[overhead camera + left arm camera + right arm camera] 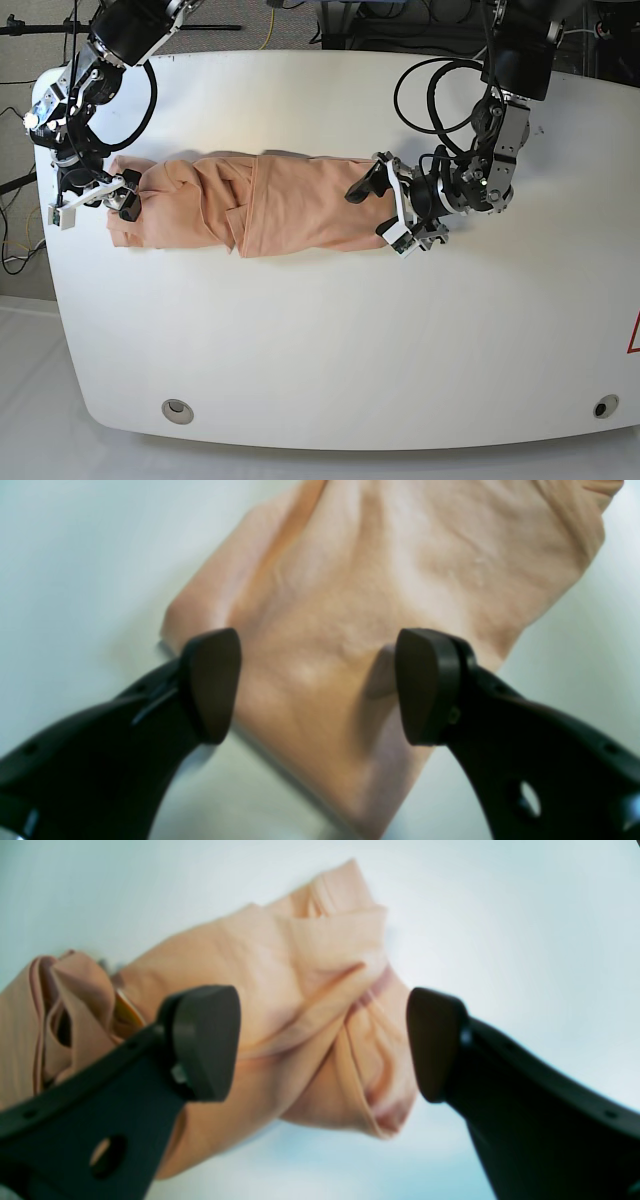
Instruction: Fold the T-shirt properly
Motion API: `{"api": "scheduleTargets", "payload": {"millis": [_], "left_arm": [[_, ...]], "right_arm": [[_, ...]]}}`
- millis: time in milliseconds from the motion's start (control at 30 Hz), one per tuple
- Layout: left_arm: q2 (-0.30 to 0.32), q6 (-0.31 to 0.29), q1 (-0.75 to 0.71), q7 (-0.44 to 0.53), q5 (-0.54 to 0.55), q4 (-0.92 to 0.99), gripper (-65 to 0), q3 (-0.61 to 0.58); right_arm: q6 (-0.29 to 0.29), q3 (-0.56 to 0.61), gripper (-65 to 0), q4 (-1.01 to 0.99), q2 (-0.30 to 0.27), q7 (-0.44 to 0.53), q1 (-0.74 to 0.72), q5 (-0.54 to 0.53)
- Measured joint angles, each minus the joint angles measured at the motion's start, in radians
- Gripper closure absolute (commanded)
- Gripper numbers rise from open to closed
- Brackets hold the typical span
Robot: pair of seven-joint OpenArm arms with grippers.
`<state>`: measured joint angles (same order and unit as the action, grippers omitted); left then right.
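The peach T-shirt (260,203) lies on the white table (330,340) as a long, wrinkled band running left to right. My left gripper (377,209) is open at the shirt's right end. In the left wrist view its jaws (317,685) stand wide apart just above the flat cloth (350,590), holding nothing. My right gripper (127,195) is open at the bunched left end. In the right wrist view its jaws (322,1045) straddle the folded cloth (300,990) without pinching it. A sliver of the yellow-orange graphic (127,1010) shows by one finger.
Two round grommets sit near the table's front edge, one on the left (177,408) and one on the right (600,406). Black cables (440,90) loop over the table behind the left arm. The table's left edge (45,260) is close to the right gripper.
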<state>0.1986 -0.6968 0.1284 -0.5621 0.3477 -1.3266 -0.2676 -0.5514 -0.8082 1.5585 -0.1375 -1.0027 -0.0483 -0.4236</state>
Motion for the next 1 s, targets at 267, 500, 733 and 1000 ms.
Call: {"api": "scheduleTargets", "payload": {"millis": [267,500,733,1000], "left_arm": [[0.008,0.001,0.002,-0.005,-0.004,-0.022,-48.2,0.004],[0.01,0.001,-0.001,-0.007,-0.011,-0.024,-46.9,0.005],[0.007,0.0,-0.004,-0.021,-0.01,-0.024,-43.7,0.006],[0.01,0.002,-0.006,-0.033,-0.01,-0.024,-44.1,0.043]], "right_arm": [[0.011,0.018,-48.3,-0.133,-0.06,0.056,-0.045,0.021],[-0.04,0.001,-48.2,-0.213,-0.061,0.087,-0.066,-0.008],[-0.067,0.011,-48.5,-0.229,-0.023,0.074,-0.078,-0.014],[-0.055,-0.011,-49.4,-0.196,-0.005,0.056,-0.1,0.0]]}}
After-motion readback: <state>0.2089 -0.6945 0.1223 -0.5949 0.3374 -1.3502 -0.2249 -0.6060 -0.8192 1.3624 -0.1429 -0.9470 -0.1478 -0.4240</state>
